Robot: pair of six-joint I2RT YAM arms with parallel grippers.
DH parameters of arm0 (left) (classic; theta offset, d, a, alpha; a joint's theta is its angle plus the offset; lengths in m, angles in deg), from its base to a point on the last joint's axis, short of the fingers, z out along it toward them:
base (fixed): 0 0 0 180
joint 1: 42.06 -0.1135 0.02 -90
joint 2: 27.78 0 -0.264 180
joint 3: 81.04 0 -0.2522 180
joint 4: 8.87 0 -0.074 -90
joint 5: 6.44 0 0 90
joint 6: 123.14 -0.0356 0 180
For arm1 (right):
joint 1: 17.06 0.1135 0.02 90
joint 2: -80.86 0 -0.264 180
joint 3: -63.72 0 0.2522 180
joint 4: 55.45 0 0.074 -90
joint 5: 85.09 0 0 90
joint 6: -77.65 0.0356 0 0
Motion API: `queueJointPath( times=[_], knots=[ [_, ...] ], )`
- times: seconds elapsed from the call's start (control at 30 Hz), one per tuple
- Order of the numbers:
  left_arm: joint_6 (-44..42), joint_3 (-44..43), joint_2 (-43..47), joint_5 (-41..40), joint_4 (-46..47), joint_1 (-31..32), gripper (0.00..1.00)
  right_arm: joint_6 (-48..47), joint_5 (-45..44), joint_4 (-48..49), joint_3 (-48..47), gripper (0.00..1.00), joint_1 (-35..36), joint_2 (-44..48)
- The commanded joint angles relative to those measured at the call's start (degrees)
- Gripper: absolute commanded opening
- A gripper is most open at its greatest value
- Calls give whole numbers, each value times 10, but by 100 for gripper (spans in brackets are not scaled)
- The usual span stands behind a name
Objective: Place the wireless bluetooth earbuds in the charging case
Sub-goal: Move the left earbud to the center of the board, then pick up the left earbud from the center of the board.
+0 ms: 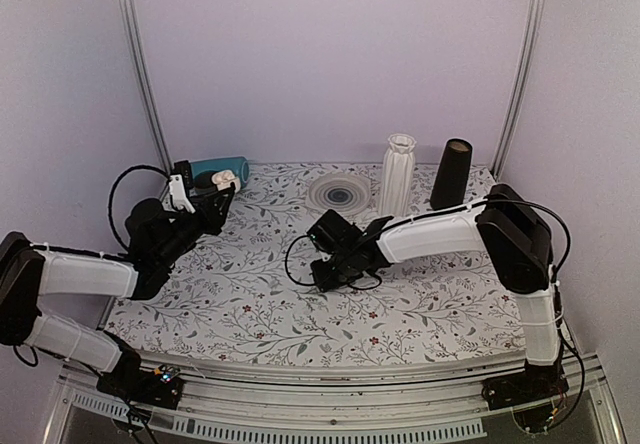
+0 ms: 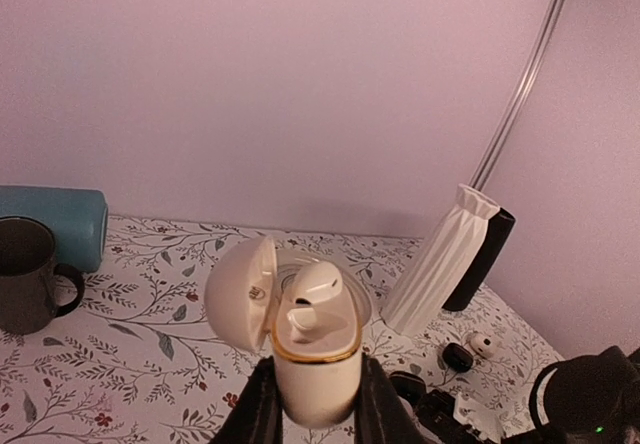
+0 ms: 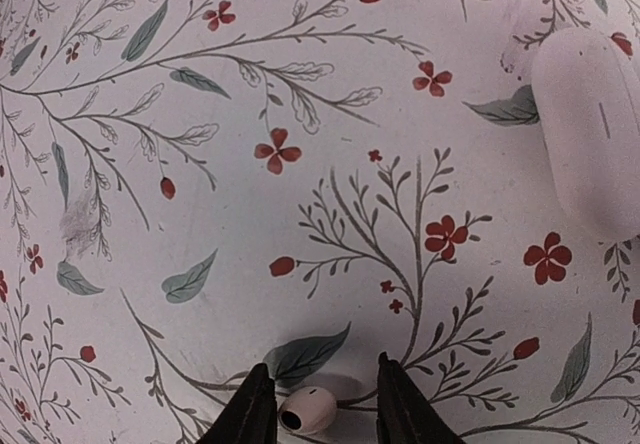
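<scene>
Earbud [image 3: 308, 410] between the parted fingers [image 3: 250, 411]

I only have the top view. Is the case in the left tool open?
Observer: Yes. The left wrist view shows the case open, clamped upright in the left tool.
Operator: Any bud inside?
Observer: One earbud sits in it.
Operator: Where's the other?
Observer: The right wrist view shows the second bud lying on the table, between the open fingers of the right tool.
</scene>
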Motion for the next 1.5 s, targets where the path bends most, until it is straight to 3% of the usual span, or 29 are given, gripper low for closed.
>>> queueJointPath(
  times=[0.0,0.1,1.0,1.47],
  knots=[
    [-19,-17,-7,12,23,7,0,18,15,-18,7,39,-11,27],
    [-20,-17,-9,13,24,7,0,15,36,-12,6,42,-17,30],
    [-28,-10,2,11,24,8,0,60,206,-8,30,43,-16,30],
    [-32,-12,13,6,14,8,0,52,208,-3,-18,43,-12,-13]
  ],
)
